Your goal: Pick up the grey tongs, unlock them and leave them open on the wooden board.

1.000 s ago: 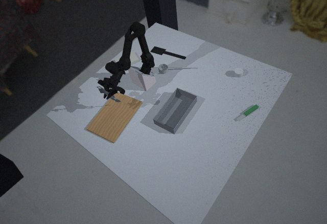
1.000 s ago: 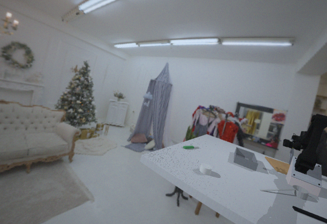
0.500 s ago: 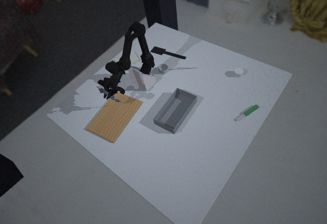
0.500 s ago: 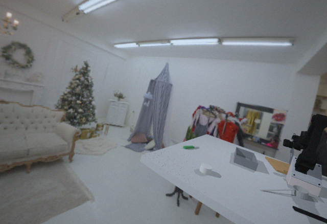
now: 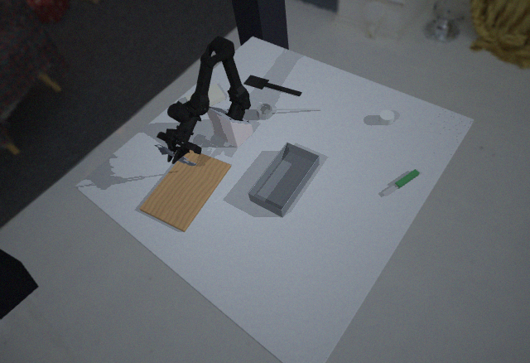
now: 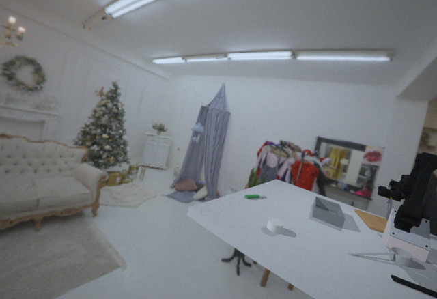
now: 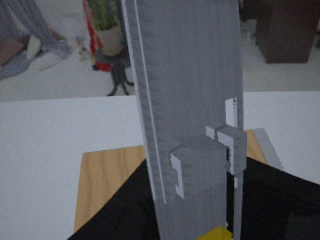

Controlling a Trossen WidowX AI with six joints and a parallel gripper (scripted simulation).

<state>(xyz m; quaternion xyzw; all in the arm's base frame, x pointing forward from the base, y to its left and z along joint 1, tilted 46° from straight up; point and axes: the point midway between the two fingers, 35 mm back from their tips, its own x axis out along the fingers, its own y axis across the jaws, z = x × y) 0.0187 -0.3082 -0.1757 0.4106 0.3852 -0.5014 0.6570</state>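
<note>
The grey tongs (image 5: 188, 162) (image 6: 388, 207) (image 7: 190, 75) are held off the table, near the far end of the wooden board (image 5: 184, 196) (image 6: 370, 220) (image 7: 97, 192). My gripper (image 5: 180, 156) is shut on them. In the wrist view the tongs run up through the middle of the picture, with black fingers low on both sides. In the exterior view they hang below the gripper as a thin, steep strip. A yellow piece (image 7: 215, 234) shows at the bottom of the wrist view. The lock's state and the spread of the arms cannot be told. The roasting tin (image 5: 265, 205) (image 6: 326, 218) is empty.
A pinkish block (image 5: 242, 133) (image 6: 405, 243) stands beside the arm's base. A small round cup (image 5: 265, 109) (image 6: 403, 258) with thin rods and a black spatula (image 5: 257, 82) lie behind. A white cylinder (image 5: 387, 117) (image 6: 274, 225) and a green-handled knife (image 5: 407, 177) (image 6: 252, 196) lie beyond the tin.
</note>
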